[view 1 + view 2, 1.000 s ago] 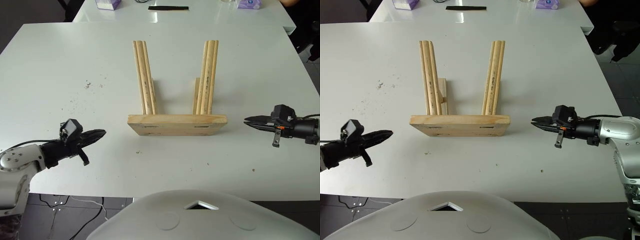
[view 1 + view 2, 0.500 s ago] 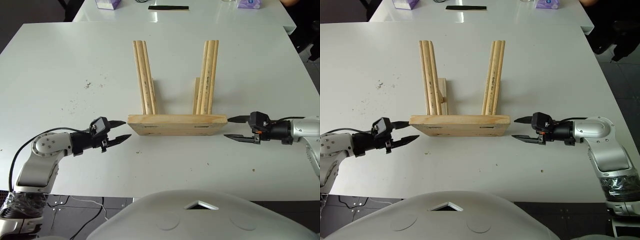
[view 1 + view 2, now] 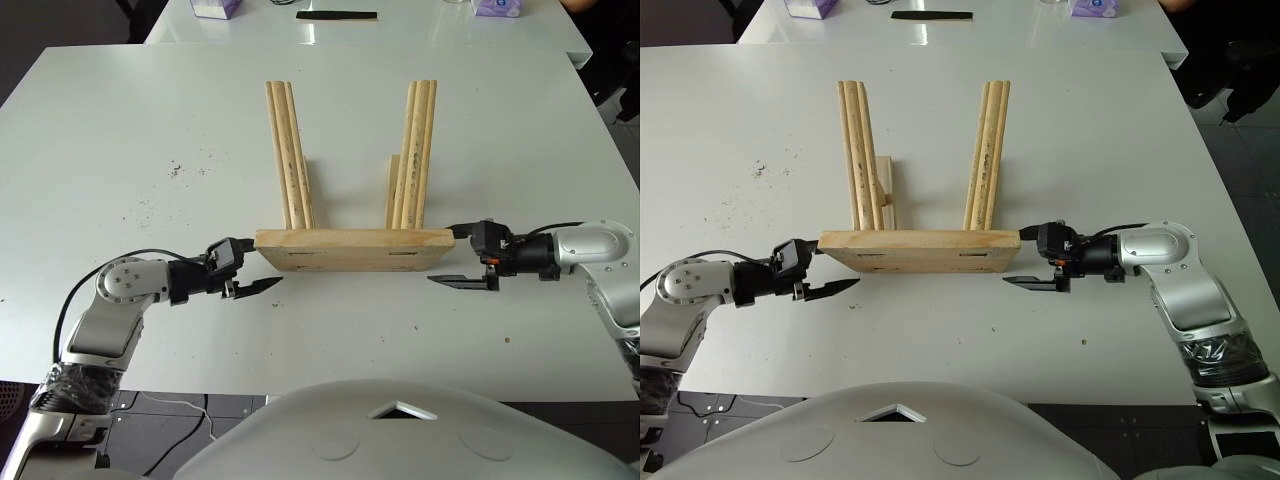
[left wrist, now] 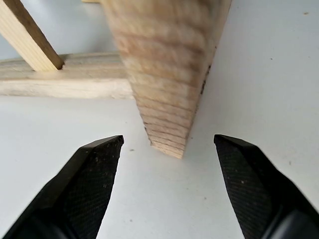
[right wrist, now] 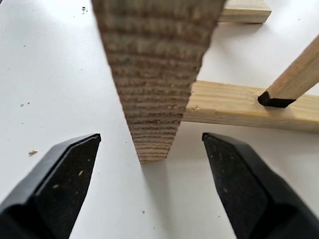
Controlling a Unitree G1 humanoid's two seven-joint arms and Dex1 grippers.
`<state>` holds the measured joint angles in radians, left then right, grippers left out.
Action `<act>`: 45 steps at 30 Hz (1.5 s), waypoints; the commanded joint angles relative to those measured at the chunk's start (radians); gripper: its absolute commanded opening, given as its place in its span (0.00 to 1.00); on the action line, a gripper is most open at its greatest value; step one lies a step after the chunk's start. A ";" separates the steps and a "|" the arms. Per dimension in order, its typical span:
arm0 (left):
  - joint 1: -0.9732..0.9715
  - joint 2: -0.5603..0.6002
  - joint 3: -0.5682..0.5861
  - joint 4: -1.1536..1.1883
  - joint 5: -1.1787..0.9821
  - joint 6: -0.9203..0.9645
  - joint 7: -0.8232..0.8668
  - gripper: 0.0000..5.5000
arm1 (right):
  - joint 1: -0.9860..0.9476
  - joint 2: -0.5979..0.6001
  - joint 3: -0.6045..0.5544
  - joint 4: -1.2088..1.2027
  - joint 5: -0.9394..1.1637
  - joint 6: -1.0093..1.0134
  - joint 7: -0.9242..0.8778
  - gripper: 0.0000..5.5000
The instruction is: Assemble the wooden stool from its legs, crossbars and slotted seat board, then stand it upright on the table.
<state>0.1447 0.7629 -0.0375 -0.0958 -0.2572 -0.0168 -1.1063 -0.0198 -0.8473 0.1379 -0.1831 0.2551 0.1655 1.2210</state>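
At the left we see the left gripper (image 3: 258, 264) low over the white table (image 3: 120, 120), its claw released, with one finger toward the robot and one on the far side of the seat board's left end; in the left wrist view the two dark fingertips (image 4: 97, 164) stand well apart with the end grain of the board between them, and we see a gap on each side, so nothing is grasped. Farther back on the left a few dark specks (image 3: 175, 170) lie on the table. The stool lies on its side in the middle of the table; the seat board (image 3: 350, 250) stands on its long edge at the near side, and the legs run flat across the table away from the robot. The left legs (image 3: 288, 155) and the right legs (image 3: 416, 150) each form a tight bundle, joined to the board's far face; a short crossbar (image 3: 393, 190) shows just inside the right legs. At the board's right end sits the right gripper (image 3: 442, 255), likewise released; in the right wrist view its fingertips (image 5: 65, 174) flank the end of the board without touching it.
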 commanded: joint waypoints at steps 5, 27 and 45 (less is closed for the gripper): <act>-0.070 -0.046 -0.063 0.074 0.027 -0.056 -0.021 0.62 | -0.088 0.084 0.104 0.134 -0.061 -0.028 0.005 0.69; -0.109 -0.066 -0.095 0.141 0.039 -0.196 -0.088 0.28 | -0.134 0.143 0.124 0.216 -0.059 -0.052 0.059 0.29; -0.110 -0.121 0.215 -0.249 -1.080 0.639 0.310 0.28 | -0.074 0.095 -0.167 -0.181 0.659 0.657 0.010 0.26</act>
<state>0.0421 0.7908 -0.0384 -0.1869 -0.5695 0.3405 -1.2308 -0.1402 -0.7913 0.1256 -0.0932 0.4141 0.4164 1.3765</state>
